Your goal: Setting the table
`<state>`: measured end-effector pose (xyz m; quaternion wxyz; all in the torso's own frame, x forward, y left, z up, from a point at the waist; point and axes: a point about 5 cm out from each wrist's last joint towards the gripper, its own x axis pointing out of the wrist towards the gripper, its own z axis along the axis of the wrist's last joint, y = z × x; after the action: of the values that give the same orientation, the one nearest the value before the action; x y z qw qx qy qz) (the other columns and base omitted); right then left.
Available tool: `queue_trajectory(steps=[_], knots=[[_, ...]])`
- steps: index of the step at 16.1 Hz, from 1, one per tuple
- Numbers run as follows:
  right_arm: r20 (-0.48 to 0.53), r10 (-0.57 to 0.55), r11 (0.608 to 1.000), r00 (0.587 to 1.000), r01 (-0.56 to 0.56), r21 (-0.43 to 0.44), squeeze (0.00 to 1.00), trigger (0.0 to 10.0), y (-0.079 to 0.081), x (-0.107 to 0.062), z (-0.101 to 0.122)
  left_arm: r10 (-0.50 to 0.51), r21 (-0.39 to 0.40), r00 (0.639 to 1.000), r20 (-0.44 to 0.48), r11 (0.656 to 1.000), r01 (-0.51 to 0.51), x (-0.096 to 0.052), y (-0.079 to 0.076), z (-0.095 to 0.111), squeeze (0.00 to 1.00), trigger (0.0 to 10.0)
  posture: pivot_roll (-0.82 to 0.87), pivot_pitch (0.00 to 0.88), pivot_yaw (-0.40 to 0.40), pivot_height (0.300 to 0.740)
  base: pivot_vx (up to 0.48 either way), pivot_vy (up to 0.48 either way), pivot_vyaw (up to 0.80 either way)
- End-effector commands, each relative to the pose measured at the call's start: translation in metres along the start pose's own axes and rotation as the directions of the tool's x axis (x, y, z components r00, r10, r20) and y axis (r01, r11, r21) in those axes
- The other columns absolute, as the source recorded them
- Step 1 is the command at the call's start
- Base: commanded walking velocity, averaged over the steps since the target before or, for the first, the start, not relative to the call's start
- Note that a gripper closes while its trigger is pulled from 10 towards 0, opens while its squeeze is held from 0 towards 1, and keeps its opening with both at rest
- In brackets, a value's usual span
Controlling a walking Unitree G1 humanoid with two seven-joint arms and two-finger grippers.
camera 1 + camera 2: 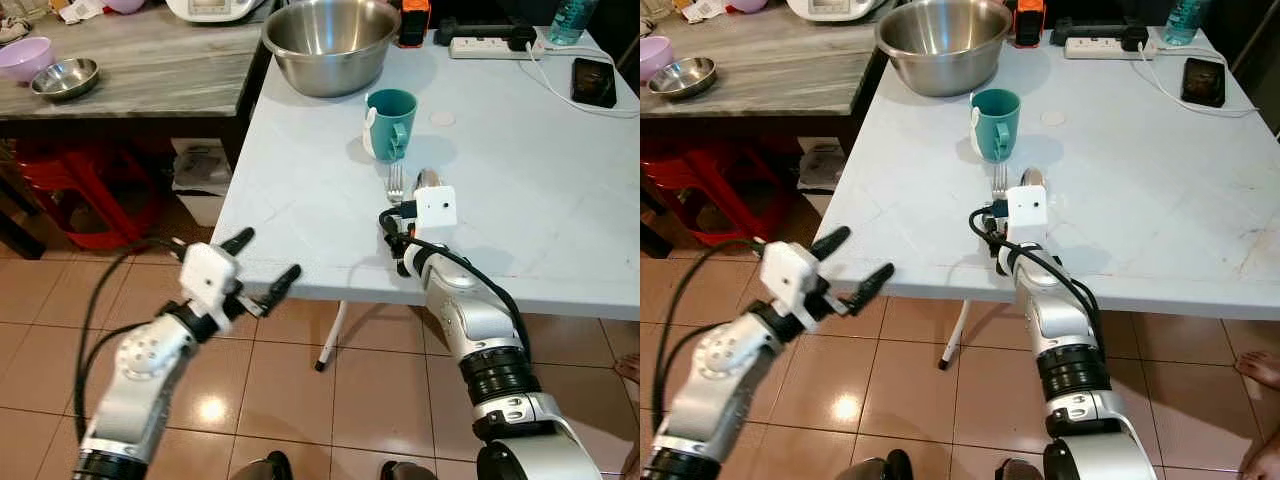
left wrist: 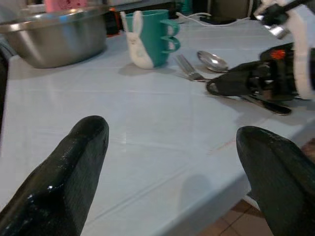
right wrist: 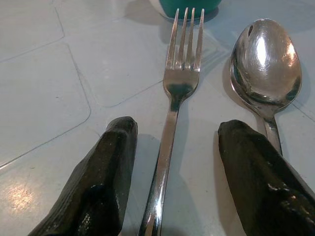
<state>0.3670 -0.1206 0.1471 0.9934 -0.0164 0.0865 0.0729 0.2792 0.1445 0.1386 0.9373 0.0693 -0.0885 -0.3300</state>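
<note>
1. Left eye view: the right gripper rests low on the pale table near its front edge, straddling the handle of a fork. A spoon lies just beside the fork. Beyond them stands a teal mug, and further back a large steel mixing bowl. A power strip with a white cable and a black phone sit at the far right. On the grey counter to the left are a small steel bowl and a lilac bowl. A red stool stands beneath it.

2. Right eye view: the left gripper reaches over the table's front left corner, its jaws spread and holding nothing. Nothing stands between it and the table top.

3. Left wrist view: the two black fingers stand wide apart, pointing across the table top towards mug, fork and spoon. The right gripper lies beside the cutlery.

4. Right wrist view: the jaws are released, one finger on each side of the fork's handle without touching it. The other finger covers part of the spoon's handle. The fork's tines point at the mug's base.
</note>
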Motion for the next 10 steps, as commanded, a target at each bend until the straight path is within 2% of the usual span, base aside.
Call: queue_trajectory(steps=[1, 6, 7, 9, 10], knots=[[-0.025, 0.030, 1.000, 0.999, -0.030, 0.003, 0.00, 10.0, 0.006, 0.002, -0.004, -0.002, 0.014, 1.000, -0.020, 1.000, 0.002, -0.001, -0.002, -0.005, 0.00, 10.0, -0.09, 0.178, 0.067, 0.740, 0.000, 0.000, 0.00], [-0.029, 0.020, 1.000, 0.999, -0.020, 0.002, 0.00, 10.0, 0.002, 0.000, -0.007, -0.123, 0.040, 0.992, -0.002, 0.992, 0.123, 0.012, -0.024, -0.008, 0.00, 10.0, -0.11, 0.183, 0.067, 0.740, 0.000, 0.000, 0.00], [-0.028, 0.019, 1.000, 0.999, -0.019, 0.002, 0.00, 10.0, 0.002, 0.000, -0.007, -0.117, 0.033, 0.993, -0.002, 0.993, 0.117, 0.013, -0.024, -0.008, 0.00, 10.0, -0.11, 0.183, 0.067, 0.740, 0.000, 0.000, 0.00], [-0.024, 0.018, 1.000, 1.000, -0.018, 0.006, 0.00, 10.0, 0.002, 0.000, -0.006, -0.117, 0.069, 0.993, -0.008, 0.991, 0.117, 0.016, -0.020, -0.009, 0.00, 10.0, -0.11, 0.183, 0.067, 0.740, 0.000, 0.000, 0.00], [-0.020, 0.019, 1.000, 1.000, -0.019, 0.009, 0.00, 10.0, 0.002, 0.000, -0.005, -0.081, 0.080, 0.997, -0.015, 0.993, 0.082, 0.019, -0.010, -0.008, 0.00, 10.0, -0.12, 0.187, 0.080, 0.740, 0.000, 0.000, 0.00]])
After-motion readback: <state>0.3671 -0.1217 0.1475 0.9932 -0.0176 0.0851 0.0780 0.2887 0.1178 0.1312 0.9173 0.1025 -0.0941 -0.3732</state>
